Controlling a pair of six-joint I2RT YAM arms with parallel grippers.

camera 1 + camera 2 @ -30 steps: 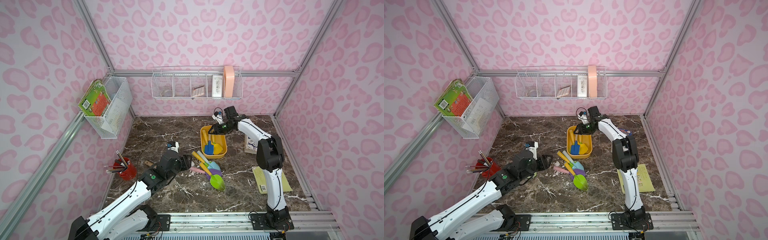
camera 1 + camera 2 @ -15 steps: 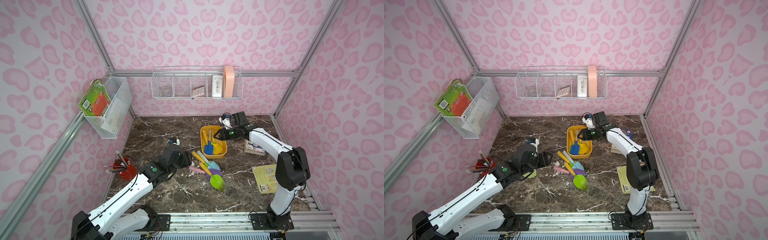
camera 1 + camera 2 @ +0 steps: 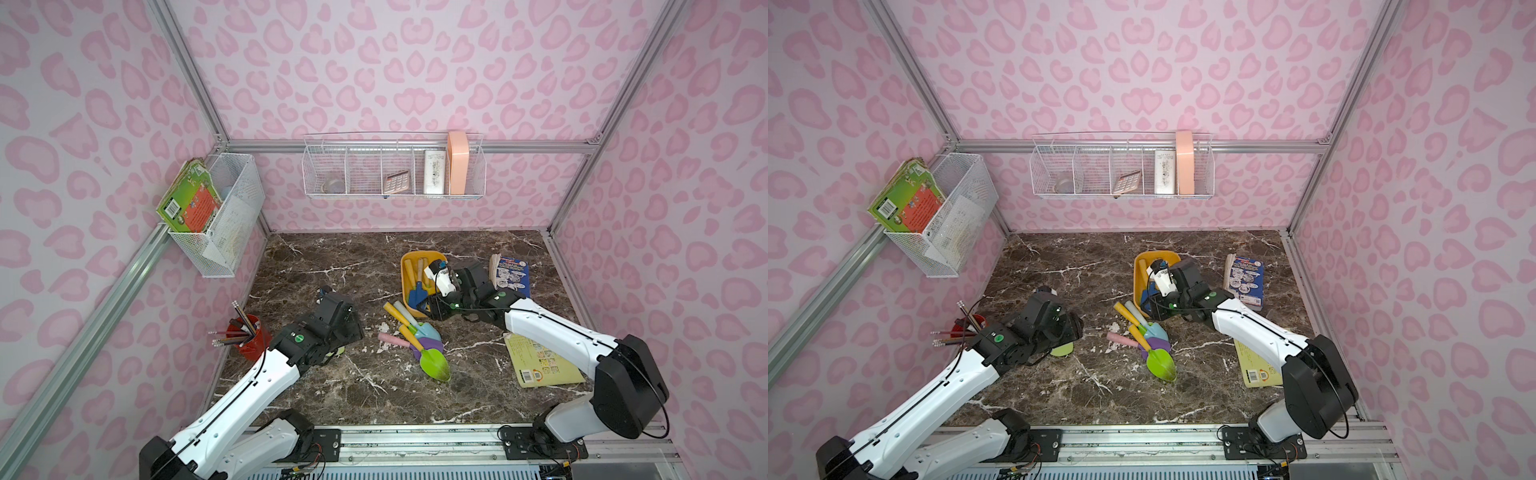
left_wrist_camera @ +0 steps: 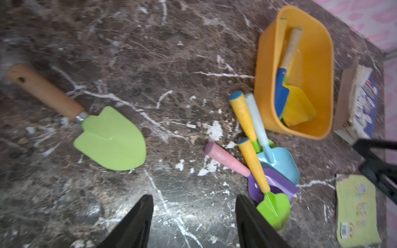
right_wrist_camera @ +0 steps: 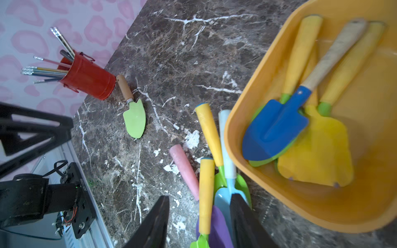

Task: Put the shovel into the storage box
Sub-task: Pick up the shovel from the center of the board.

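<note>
**Right arm swings to the box's end; left arm eases back**

Your right arm (image 3: 552,328) has swung from the far side of the storage box (image 3: 404,278). It now hangs well above the tabletop, with the right gripper (image 5: 200,196) over the shovel pile at the box's end nearest the arm bases. Your left arm (image 3: 249,386) has drawn a little away from the box, and the left gripper (image 4: 193,196) hangs above the bare marble tabletop (image 3: 332,270).

Both pincers are released. The left one's fingers stand apart with only marble between them. The right one's fingers stand apart above a yellow handle and a purple blade, and you can see no contact.

The storage box sits upright on the tabletop. It holds a blue shovel (image 5: 277,128) lying over a green blade, and a yellow shovel (image 5: 318,154) beside it.

A blue book (image 3: 513,276) lies just beside the box's long side, away from the left arm. A yellow booklet (image 3: 540,365) lies farther from the box, partly under the right arm.

Four shovels lie in the pile just beside the box's near end:
- the light blue shovel (image 4: 279,161)
- the purple shovel (image 4: 277,182) with its pink handle
- the green shovel (image 4: 272,206) on top
- a second yellow-handled shovel (image 4: 242,116) under the light blue one

The wood-handled shovel (image 4: 109,139) lies flat and alone, well apart from the box, near the red pencil cup (image 3: 251,340).
</note>
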